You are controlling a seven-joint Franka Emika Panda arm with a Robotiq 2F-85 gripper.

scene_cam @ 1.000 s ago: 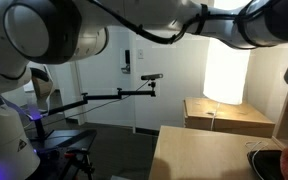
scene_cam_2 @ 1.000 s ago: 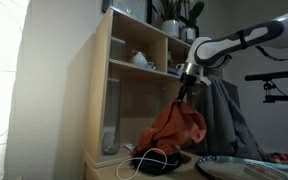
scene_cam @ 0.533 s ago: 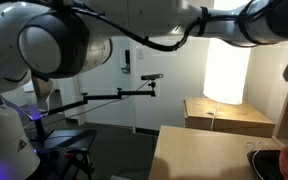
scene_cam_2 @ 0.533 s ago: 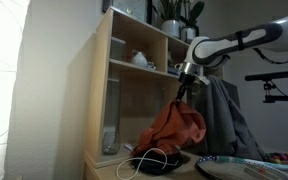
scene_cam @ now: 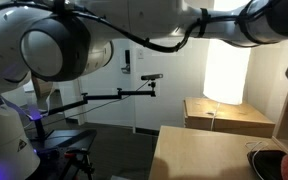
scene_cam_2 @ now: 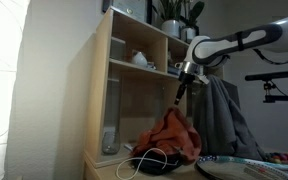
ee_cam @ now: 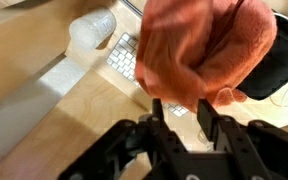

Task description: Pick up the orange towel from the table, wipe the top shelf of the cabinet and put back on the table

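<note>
Orange towel (scene_cam_2: pixel 171 135) heaped below the downward-pointing arm's claw (ee_cam: pixel 181 120), seemingly released.

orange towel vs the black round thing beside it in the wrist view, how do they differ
The orange towel is salmon-orange, soft and bunched in folds; the black round object is dark with a smooth curved outline. The towel fills far more of the view than the black object and covers part of it. Both rest on the table.
</note>
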